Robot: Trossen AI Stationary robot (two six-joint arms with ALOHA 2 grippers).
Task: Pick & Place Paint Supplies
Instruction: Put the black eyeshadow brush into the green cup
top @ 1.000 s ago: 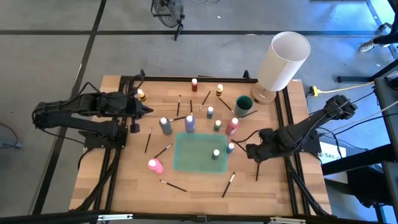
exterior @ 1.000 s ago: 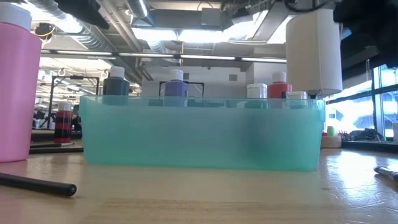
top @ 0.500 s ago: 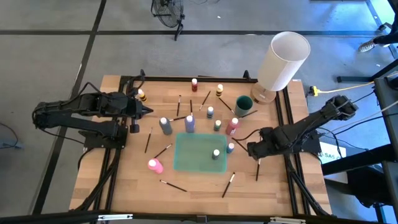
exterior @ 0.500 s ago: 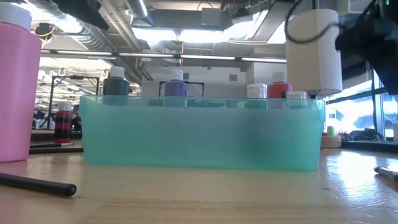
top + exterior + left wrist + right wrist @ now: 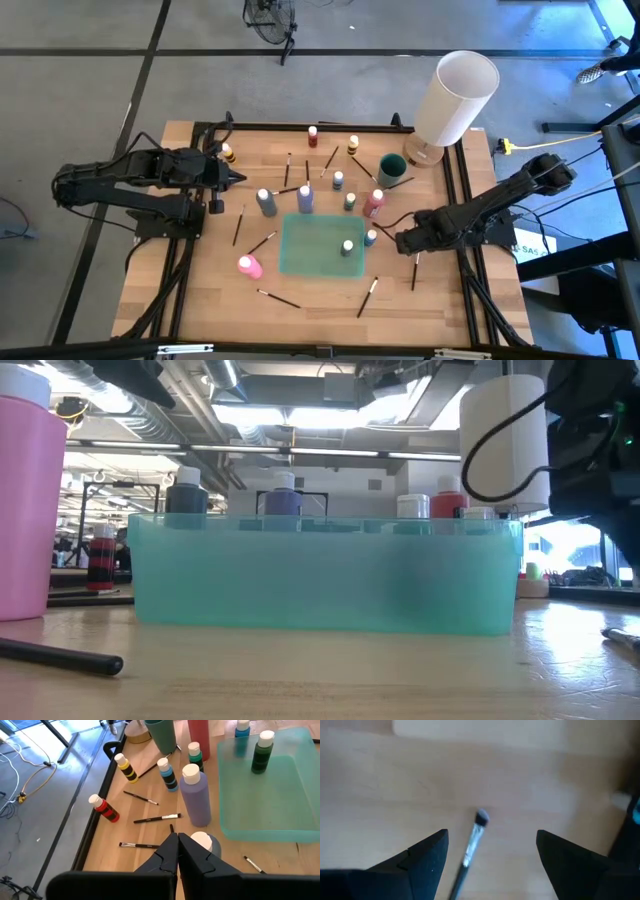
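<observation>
Hovering right pincer point(image 5: 490, 857) gapes over brush point(image 5: 472, 837).

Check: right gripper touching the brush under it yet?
Apart. Right wrist view shows the brush lying on bare wood between the open right gripper's fingers, clear of both.

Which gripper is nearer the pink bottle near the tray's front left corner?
Left. The left gripper sits shut behind the pink bottle at the table's left side; the right gripper hangs open beyond the teal tray.

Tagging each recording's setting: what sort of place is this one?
Probably an indoor lab or workshop: a wooden table on a concrete floor, exposed ceiling ducts, and a teal tray among paint bottles.
</observation>
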